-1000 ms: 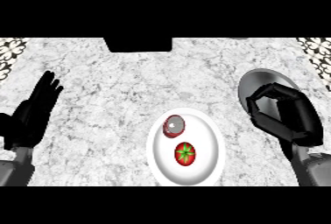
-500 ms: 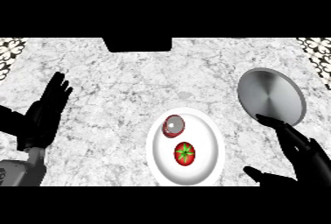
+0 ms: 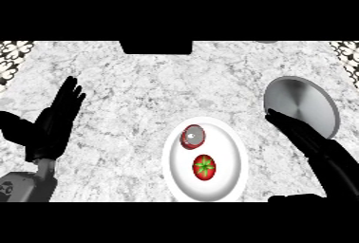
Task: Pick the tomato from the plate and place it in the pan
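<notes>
A red tomato point(image 3: 204, 167) with a green star-shaped stem lies on the near half of a white plate point(image 3: 228, 142). On the plate's far half lies a round grey and red object point(image 3: 193, 136). The grey metal pan point(image 3: 301, 104) sits at the right of the counter. My right hand point(image 3: 308, 140) is open with straight fingers, to the right of the plate and overlapping the pan's near rim. At the view's left my left hand point(image 3: 52, 123) rests open, fingers up. Neither hand touches the tomato.
The counter top point(image 3: 154, 90) is white-grey marble. A dark rectangular object point(image 3: 155, 46) sits at the far edge, in the middle. Patterned tiles point(image 3: 15, 50) show at the far corners.
My right hand has drawn back off the pan toward the near right and opened out flat, uncovering the pan. My left hand has shifted slightly right.
</notes>
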Robot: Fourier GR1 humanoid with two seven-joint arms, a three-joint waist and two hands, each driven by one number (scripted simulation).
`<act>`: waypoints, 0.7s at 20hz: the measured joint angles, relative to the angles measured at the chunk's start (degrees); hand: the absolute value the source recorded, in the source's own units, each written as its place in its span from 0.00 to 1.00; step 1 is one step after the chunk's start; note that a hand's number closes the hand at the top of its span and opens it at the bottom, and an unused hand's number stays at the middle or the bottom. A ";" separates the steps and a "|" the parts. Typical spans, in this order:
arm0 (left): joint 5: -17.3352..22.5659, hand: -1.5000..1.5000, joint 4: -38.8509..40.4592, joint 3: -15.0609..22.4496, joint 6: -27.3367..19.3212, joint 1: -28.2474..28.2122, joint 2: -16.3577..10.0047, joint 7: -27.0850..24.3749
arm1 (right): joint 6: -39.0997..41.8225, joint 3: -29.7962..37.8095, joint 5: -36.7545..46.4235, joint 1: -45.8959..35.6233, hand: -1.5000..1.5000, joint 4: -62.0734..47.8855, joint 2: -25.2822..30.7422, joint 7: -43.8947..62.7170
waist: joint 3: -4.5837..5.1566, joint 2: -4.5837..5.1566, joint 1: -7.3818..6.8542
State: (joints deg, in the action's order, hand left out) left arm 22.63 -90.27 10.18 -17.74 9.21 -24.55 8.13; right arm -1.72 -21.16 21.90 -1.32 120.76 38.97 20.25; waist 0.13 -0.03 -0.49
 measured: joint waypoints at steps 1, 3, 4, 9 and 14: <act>-0.19 0.50 0.75 -0.14 0.12 0.90 0.16 -0.01 | 1.80 -1.23 0.91 -2.11 0.00 -0.05 -0.11 2.56 | 0.01 0.07 -0.07; -0.20 0.50 -0.07 -0.21 0.25 0.88 0.11 0.80 | 5.26 -3.96 2.61 -6.30 0.00 -0.97 -1.19 7.60 | 0.01 0.08 -0.51; -0.44 0.50 -0.15 -0.12 0.12 1.21 0.29 1.08 | 7.27 -5.16 2.94 -8.49 0.00 -1.71 -1.82 9.74 | 0.01 0.10 -0.62; -1.09 0.50 0.80 -0.10 0.55 1.79 0.90 0.83 | 18.78 -10.55 0.51 -15.65 0.00 -5.19 -4.15 19.96 | 0.04 0.16 -0.90; -1.59 0.50 1.00 -1.12 0.92 1.97 0.92 1.24 | 27.74 -15.14 -2.47 -20.31 0.00 -7.94 -9.66 29.00 | -0.03 0.11 -0.47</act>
State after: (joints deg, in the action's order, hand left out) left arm 21.04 -89.28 9.07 -16.82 11.18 -23.63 9.38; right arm 26.02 -36.30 19.43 -21.63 112.81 29.31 49.25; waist 0.10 0.07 -0.96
